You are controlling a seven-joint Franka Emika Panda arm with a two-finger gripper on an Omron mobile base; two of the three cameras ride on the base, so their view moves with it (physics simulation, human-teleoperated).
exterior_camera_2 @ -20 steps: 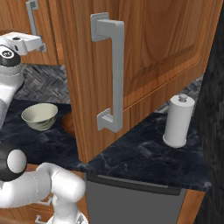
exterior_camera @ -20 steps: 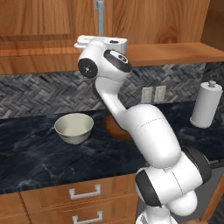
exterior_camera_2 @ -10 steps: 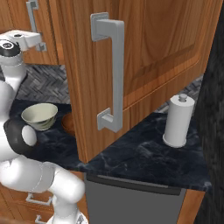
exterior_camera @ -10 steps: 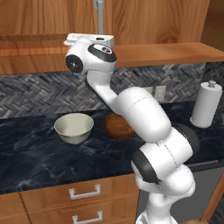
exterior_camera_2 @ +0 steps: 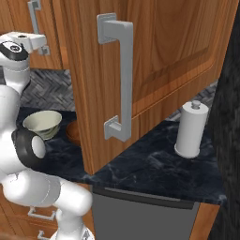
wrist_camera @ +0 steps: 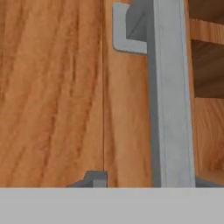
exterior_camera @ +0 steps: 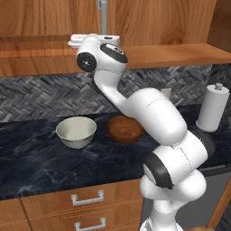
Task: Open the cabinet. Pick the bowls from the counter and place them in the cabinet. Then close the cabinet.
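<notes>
The opening of the cabinet (exterior_camera: 158, 18) is judged to be the step in hand. In the right base view one door (exterior_camera_2: 164, 56) is seen swung out toward the camera, while the other door is faced by the gripper (exterior_camera: 101, 36), which is raised to the lower end of that door's silver bar handle (wrist_camera: 170, 109). In the hand view the bar is seen very close, running from six to twelve o'clock just right of centre, with the seam between two wood panels at its nine o'clock. Whether the gripper is closed on the bar or merely set around it cannot be told, as the fingertips are barely seen.

Both bowls are found on the surface (exterior_camera: 36, 167), below the gripper: the cream-green bowl (exterior_camera: 76, 131) upright, and the wooden bowl (exterior_camera: 125, 129) just beside it at its three o'clock. Neither has been lifted yet.

For the next move, a firm hold on the bar is likely needed, followed by a pull along the door's arc until the shelf is exposed
</notes>
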